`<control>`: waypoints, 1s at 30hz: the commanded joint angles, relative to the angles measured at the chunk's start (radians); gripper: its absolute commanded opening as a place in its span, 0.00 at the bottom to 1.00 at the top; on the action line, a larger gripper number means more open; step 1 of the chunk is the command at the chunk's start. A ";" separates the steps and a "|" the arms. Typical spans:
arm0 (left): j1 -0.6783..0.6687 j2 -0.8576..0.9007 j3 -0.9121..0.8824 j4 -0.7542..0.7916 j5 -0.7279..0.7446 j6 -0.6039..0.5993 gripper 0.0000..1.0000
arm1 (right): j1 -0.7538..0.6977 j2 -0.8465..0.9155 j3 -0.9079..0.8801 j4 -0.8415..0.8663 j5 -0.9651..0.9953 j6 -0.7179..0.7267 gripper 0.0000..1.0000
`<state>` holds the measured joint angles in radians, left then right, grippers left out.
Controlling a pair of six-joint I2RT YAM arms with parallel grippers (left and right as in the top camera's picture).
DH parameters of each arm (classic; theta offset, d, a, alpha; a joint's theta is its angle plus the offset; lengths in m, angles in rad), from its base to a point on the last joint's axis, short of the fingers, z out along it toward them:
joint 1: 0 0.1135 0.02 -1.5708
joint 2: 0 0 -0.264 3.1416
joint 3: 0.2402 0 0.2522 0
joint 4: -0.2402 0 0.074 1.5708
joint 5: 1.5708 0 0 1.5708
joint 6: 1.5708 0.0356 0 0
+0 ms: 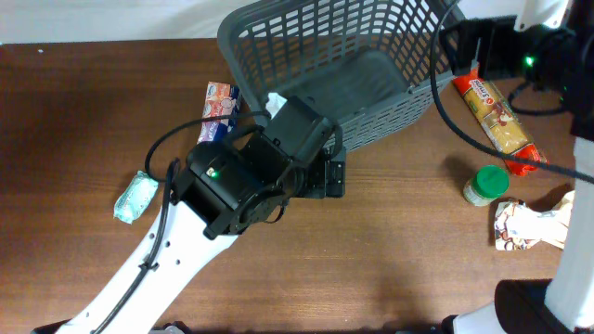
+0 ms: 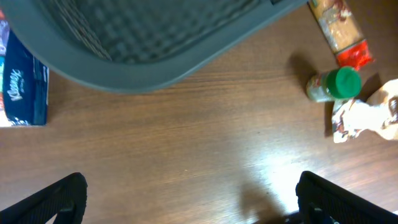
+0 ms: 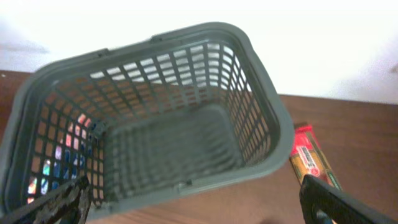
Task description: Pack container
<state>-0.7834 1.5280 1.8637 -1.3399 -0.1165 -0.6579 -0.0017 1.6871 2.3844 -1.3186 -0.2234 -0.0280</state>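
The container point(image 1: 343, 56), a large dark grey lattice basket, stands at the back middle of the table with nothing visible inside it point(image 3: 155, 124). My left gripper point(image 1: 331, 174) hovers over bare wood just in front of the basket's near rim point(image 2: 124, 68). It is open point(image 2: 193, 200), with only table between its fingers point(image 2: 59, 199). My right gripper point(image 1: 457, 51) is at the basket's right side and faces into it. It is open too point(image 3: 199, 208), and its fingertips point(image 3: 342, 202) hold nothing.
A blue tissue pack point(image 1: 220, 107) lies left of the basket and a teal packet point(image 1: 135, 197) farther left. Right of the basket are a long pasta pack point(image 1: 497, 113), a green-lidded jar point(image 1: 485, 184) and a white crumpled packet point(image 1: 531, 223).
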 commanded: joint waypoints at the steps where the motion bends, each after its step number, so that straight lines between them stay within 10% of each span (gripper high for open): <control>1: -0.002 0.002 0.002 0.000 0.019 -0.083 0.99 | 0.007 0.059 0.015 0.030 -0.058 -0.001 0.99; 30: -0.008 0.032 -0.004 -0.122 0.166 -0.083 0.99 | 0.008 0.323 0.009 0.042 -0.109 -0.093 0.99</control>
<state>-0.7853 1.5562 1.8633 -1.4559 0.0265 -0.7277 -0.0017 1.9884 2.3863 -1.2934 -0.3508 -0.1131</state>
